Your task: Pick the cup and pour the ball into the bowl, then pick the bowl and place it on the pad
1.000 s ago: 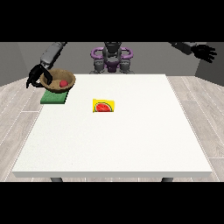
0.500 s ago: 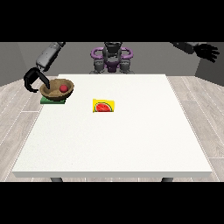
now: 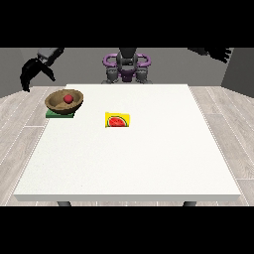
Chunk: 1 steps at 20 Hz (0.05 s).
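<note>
Table (image 3: 149,158) w/ bowl (image 3: 63,100) on pad (image 3: 54,114) — both hands raised off it.

a bare test room, more lab than home: a large square white desk (image 3: 129,149) stands on a pale grey wood-plank floor (image 3: 225,119) before plain dark grey walls (image 3: 84,62). at the far side a humanoid robot with purple rings at its torso (image 3: 127,63) faces the desk.
</note>
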Motion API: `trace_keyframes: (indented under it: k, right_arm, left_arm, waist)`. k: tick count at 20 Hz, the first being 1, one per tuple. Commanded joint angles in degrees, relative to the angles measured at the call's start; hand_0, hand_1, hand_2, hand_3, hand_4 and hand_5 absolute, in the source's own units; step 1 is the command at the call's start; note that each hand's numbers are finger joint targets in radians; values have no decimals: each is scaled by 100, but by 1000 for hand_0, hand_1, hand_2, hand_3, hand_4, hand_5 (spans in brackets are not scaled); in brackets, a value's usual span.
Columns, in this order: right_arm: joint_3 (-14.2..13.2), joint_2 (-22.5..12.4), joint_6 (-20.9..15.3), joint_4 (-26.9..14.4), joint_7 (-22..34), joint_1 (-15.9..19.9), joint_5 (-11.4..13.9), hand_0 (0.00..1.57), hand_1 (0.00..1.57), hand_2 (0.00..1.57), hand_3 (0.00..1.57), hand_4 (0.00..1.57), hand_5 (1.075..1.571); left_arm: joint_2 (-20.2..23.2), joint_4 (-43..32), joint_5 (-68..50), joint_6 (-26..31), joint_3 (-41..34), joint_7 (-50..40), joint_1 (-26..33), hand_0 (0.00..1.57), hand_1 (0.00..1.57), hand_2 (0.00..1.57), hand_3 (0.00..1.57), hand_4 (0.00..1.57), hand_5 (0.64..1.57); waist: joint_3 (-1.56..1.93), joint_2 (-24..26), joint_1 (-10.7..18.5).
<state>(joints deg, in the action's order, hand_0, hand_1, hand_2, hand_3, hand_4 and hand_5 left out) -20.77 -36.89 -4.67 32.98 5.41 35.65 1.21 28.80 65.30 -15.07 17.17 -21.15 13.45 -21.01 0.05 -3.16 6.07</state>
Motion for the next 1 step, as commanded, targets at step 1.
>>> trace_keyframes:
  k: [1]
  right_arm:
    - [237, 307, 454, 471, 338, 372, -116, 0, 0, 0, 0, 476, 1434]
  left_arm:
    - [-317, -234, 324, -353, 281, -289, 238, 0, 0, 0, 0, 902, 1559]
  waist:
    - [-17, 967, -431]
